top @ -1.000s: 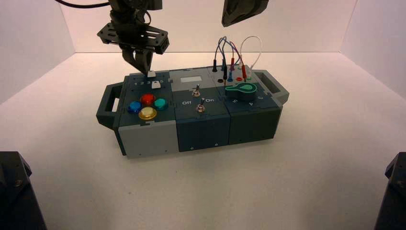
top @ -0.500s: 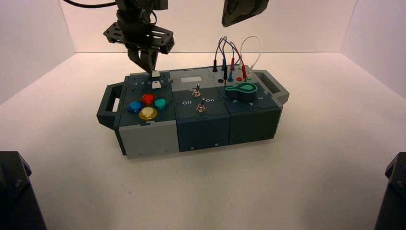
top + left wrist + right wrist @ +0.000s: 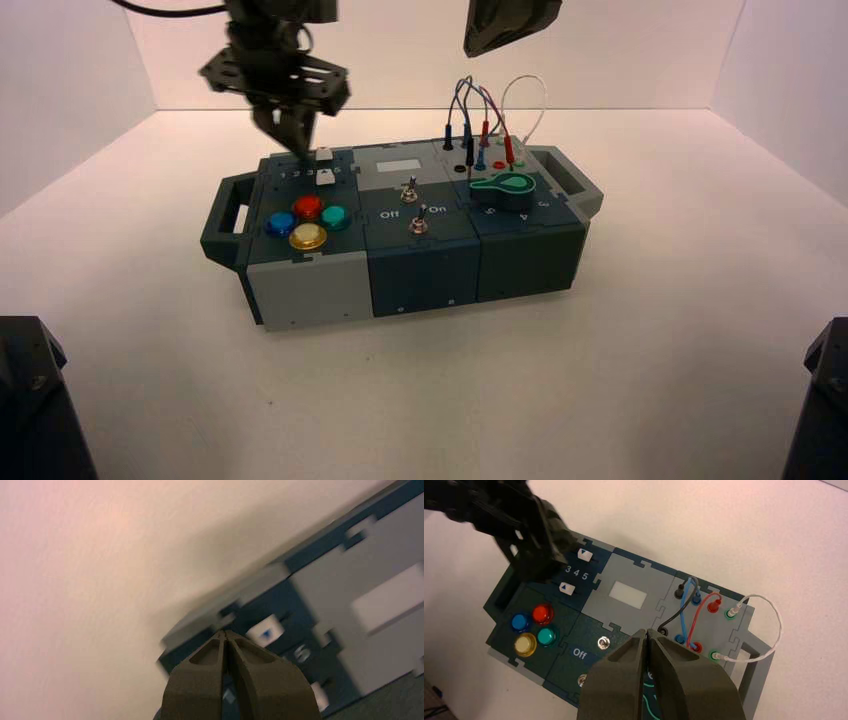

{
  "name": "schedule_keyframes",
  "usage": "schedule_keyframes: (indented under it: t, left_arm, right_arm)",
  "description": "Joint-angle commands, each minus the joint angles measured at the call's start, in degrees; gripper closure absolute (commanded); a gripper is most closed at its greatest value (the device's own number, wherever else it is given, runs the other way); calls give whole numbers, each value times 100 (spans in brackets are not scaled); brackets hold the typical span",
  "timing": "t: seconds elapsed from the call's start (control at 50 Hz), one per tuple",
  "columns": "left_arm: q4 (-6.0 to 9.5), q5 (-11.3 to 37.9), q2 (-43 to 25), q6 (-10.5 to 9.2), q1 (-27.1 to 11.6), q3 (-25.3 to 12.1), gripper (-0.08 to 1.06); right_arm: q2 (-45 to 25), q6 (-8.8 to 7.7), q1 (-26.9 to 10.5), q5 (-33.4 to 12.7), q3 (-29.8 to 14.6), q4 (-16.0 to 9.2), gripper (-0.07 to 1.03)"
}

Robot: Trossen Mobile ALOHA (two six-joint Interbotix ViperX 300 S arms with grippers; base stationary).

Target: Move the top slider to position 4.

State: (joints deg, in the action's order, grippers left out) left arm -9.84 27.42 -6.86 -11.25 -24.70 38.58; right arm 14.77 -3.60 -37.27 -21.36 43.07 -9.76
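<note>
The top slider (image 3: 323, 155) (image 3: 585, 555) (image 3: 265, 631) is a small white knob on the box's far left corner. It stands over the 4–5 end of the printed row, and I cannot tell its exact mark. The numeral 4 (image 3: 576, 573) shows between 3 and 5. My left gripper (image 3: 299, 148) (image 3: 226, 632) is shut and empty. Its tips sit just to the left of the knob, and I see no contact. The left gripper hides numerals 1 and 2 in the right wrist view. My right gripper (image 3: 647, 631) is shut and hangs high over the box's middle.
The twin white slider (image 3: 566, 588) lies below the number row. Four round buttons (image 3: 308, 222), two toggle switches (image 3: 415, 205), a green dial (image 3: 508, 184) and plugged wires (image 3: 490, 120) fill the box top. Handles stick out at both ends of the box.
The left gripper swung right, then back left and slightly up. The top slider knob now sits at about the same spot as one second ago. The right arm has not moved.
</note>
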Motion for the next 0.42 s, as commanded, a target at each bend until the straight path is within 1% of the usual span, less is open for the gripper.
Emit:
schedule_keyframes:
  t: [0.02, 0.08, 0.26, 0.42]
  left_arm:
    - [-18, 0, 466, 9, 35, 44, 101]
    - [9, 26, 571, 0, 35, 97, 101]
    - [18, 26, 870, -18, 35, 325, 101]
    - [9, 26, 976, -26, 35, 352, 101]
  right_arm:
    - [123, -9, -35, 18, -202, 0, 99]
    - [141, -9, -35, 18, -211, -18, 98]
    - [167, -9, -35, 9, -229, -18, 98]
    - [176, -9, -35, -9, -220, -9, 98]
